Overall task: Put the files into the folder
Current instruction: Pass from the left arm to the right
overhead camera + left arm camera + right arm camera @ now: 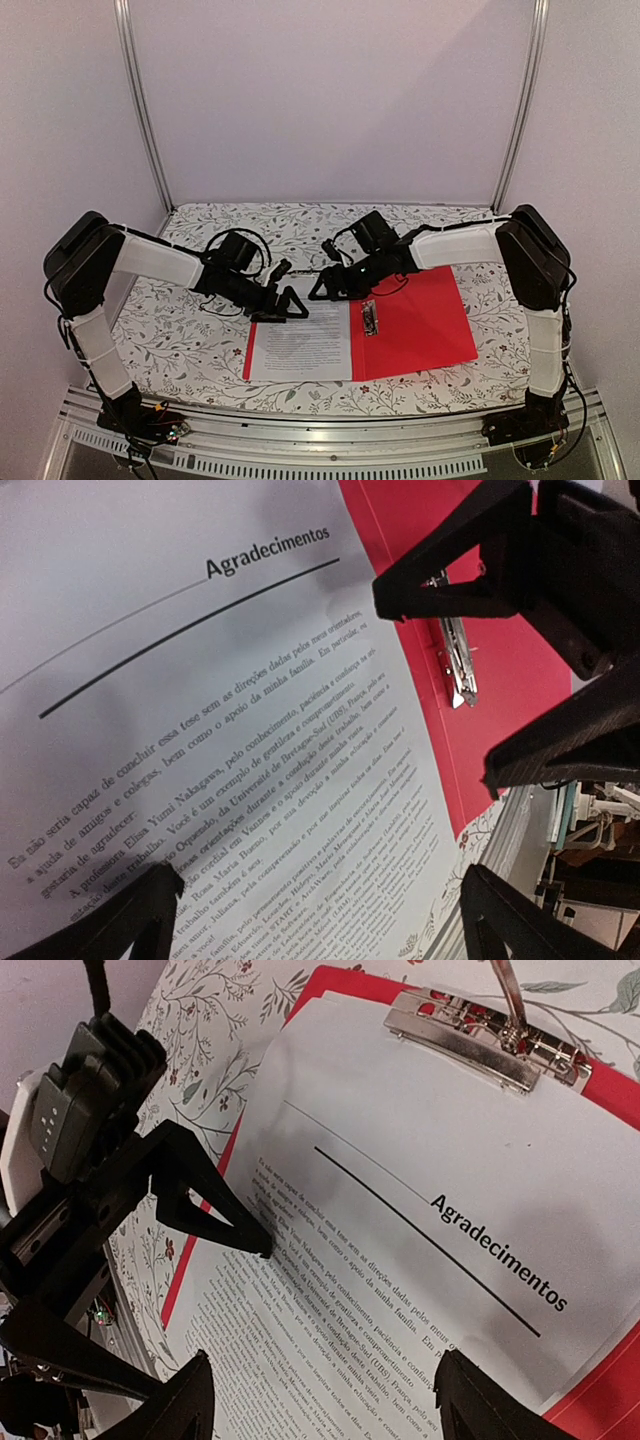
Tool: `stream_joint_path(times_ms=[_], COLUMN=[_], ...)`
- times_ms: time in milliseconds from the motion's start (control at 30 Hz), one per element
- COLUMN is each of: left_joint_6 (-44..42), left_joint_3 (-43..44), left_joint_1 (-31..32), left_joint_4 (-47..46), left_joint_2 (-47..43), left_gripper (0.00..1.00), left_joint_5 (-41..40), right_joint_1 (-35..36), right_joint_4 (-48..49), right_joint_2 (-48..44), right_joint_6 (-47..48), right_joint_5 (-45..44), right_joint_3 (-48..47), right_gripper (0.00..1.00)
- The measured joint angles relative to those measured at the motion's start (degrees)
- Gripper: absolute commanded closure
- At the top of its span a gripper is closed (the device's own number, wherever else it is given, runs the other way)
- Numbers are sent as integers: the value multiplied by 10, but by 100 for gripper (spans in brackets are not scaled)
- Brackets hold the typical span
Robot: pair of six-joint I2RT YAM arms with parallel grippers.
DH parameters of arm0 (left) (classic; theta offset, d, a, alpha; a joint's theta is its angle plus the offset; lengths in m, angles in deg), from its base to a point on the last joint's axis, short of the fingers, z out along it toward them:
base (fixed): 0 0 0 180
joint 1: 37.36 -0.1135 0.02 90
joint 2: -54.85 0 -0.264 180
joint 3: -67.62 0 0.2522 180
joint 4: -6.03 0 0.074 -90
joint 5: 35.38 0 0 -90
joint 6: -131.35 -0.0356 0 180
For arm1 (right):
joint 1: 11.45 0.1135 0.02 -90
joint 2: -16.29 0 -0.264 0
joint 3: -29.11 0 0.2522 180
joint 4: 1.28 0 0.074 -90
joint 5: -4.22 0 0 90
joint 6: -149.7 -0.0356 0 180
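Two grippers, both empty: left gripper (pixel 287 287) with jaws at full spread, right gripper (pixel 324 270) with jaws open a little less, both hovering over the folder's (pixel 430 320) far edge; folder lies open by the table's (pixel 180 340) near edge; files (pixel 300 345) flat on its left leaf, beside the clip (pixel 369 318); placing looks done; whether clamped, cannot tell; closing the cover probably remains.
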Motion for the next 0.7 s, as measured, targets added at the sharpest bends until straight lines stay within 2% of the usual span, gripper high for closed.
stream_joint_path(times_ms=[700], left_joint_6=[0], left_joint_3=[0], left_joint_1=[0], left_joint_4=[0], left_joint_2=[0], left_gripper=[0], left_joint_5=[0], right_joint_1=[11], right_joint_4=[21], right_joint_2=[0], right_joint_6=[-10], right_joint_5=[14], right_joint_3=[34], right_gripper=[24])
